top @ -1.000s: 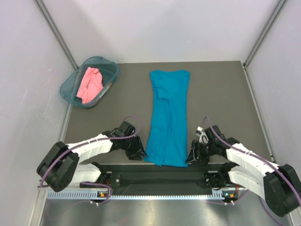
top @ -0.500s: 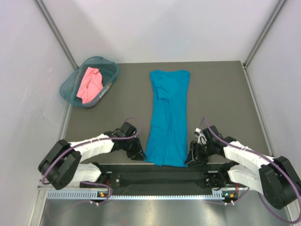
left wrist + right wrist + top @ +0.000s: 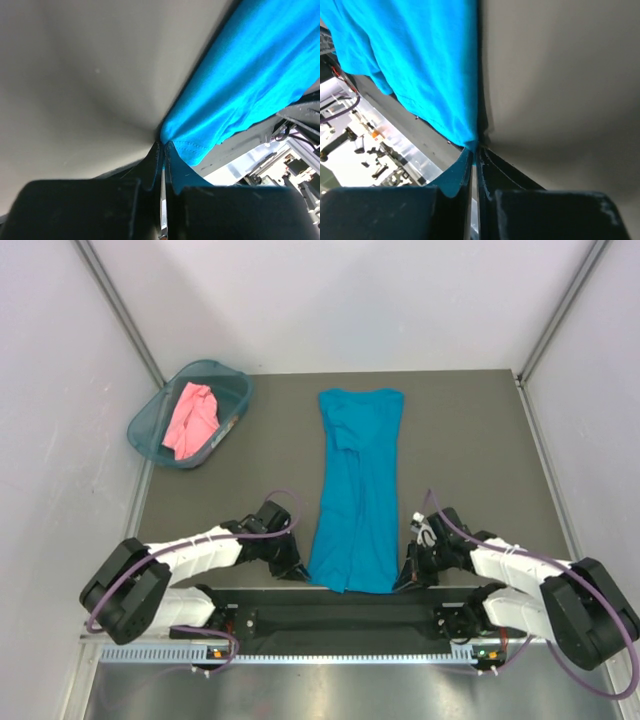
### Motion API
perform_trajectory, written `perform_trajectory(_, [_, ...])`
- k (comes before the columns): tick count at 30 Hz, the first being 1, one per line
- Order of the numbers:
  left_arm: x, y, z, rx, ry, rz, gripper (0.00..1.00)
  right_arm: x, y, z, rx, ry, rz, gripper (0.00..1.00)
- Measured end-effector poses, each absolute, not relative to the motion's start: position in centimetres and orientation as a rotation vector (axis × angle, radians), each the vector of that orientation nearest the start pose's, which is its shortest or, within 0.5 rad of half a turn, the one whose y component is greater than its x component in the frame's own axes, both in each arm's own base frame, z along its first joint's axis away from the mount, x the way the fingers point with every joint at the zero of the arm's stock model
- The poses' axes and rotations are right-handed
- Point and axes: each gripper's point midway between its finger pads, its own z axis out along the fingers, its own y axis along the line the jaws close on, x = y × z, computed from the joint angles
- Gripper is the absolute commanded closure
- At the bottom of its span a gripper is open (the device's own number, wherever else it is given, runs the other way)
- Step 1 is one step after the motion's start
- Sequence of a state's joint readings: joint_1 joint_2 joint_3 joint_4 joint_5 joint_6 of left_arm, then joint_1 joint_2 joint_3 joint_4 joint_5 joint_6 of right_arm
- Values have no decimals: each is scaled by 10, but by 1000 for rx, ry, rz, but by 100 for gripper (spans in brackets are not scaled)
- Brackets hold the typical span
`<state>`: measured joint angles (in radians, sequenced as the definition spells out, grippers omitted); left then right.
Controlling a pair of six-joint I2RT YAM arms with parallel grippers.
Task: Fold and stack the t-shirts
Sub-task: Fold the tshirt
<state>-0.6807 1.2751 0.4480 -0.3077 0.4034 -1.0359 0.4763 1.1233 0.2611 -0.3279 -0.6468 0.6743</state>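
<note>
The teal-blue t-shirt (image 3: 356,490) lies folded into a long narrow strip down the middle of the grey table, collar end far, hem near. My left gripper (image 3: 300,567) is shut on the hem's near left corner (image 3: 190,145). My right gripper (image 3: 405,575) is shut on the hem's near right corner (image 3: 465,132). In both wrist views the cloth runs up from the closed jaws. The salmon-pink t-shirt (image 3: 192,418) lies crumpled in the teal plastic basket (image 3: 150,420) at the far left.
Grey walls with metal corner posts (image 3: 120,310) close in the table on the left, back and right. The black base rail (image 3: 340,620) of the arms runs along the near edge, just under the shirt's hem.
Both grippers have closed in a little toward the hem corners of the teal-blue shirt. The shirt itself lies as before.
</note>
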Motion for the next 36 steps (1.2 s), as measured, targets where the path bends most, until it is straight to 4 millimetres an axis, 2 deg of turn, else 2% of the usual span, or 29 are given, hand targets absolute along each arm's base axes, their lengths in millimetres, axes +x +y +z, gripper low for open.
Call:
perform_trajectory(8, [97,-228,32,-339,2953,-987,100,84,186,27,26,2846,1169,100])
perform_trajectory(13, [85,-228,36,-356,2959,-1004,100,79,184,31,46,2836,1178,100])
perform_trajectory(16, [83,-227,38,-366,2961,-994,100,78,182,33,60,2846,1160,100])
perform_trajectory(19, [92,-228,49,-361,2959,-929,100,90,184,45,67,2869,1108,100])
perform_trajectory(22, [124,-244,77,-312,2903,-880,100,123,194,69,41,2825,1093,100])
perform_trajectory(25, [178,-263,111,-268,2795,-875,100,169,206,94,26,2768,1081,100])
perform_trajectory(27, [214,-267,124,-277,2743,-871,100,201,210,104,19,2739,1066,100])
perform_trajectory(31, [289,-257,124,-338,2714,-814,100,251,211,114,25,2718,1034,100])
perform_trajectory(33, [326,-253,116,-348,2721,-783,100,275,207,114,34,2714,1017,100])
perform_trajectory(36, [372,-257,105,-324,2738,-774,100,309,202,110,47,2720,991,100])
